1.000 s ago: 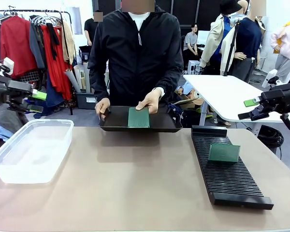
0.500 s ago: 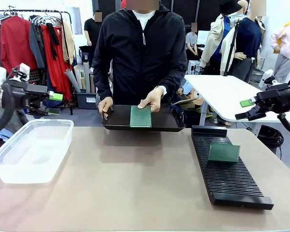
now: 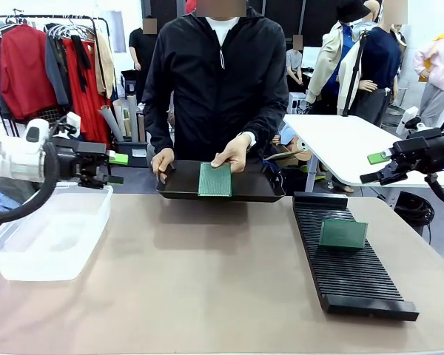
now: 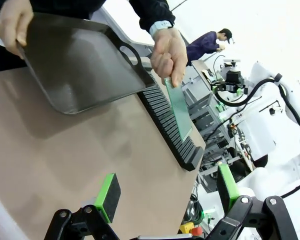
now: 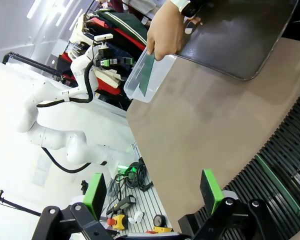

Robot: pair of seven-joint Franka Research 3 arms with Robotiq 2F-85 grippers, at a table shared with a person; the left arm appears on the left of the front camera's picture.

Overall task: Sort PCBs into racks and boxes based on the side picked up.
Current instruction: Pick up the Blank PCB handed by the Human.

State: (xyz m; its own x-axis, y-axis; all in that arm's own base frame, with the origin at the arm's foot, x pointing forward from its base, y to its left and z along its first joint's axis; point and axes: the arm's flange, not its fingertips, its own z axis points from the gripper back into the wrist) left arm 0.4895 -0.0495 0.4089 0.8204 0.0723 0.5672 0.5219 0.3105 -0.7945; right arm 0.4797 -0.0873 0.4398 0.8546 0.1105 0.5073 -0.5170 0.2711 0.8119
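A person's hand (image 3: 229,154) held 1 thin, finely patterned green rectangular circuit board (image 3: 214,180) on edge on a smooth dark flat tray (image 3: 181,183). A 2nd board (image 3: 342,234) stood tilted in the long black slotted rack (image 3: 355,277). The left gripper (image 3: 117,169), wide open and empty, hung by the clear plastic tub (image 3: 37,266), well apart from both boards. The right gripper (image 3: 376,167) likewise gaped empty.

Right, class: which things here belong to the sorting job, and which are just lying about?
Job: held green circuit board; dark flat tray; second green circuit board in long black slotted rack; clear plastic tub.
Lying about: hanging red clothes; white table.
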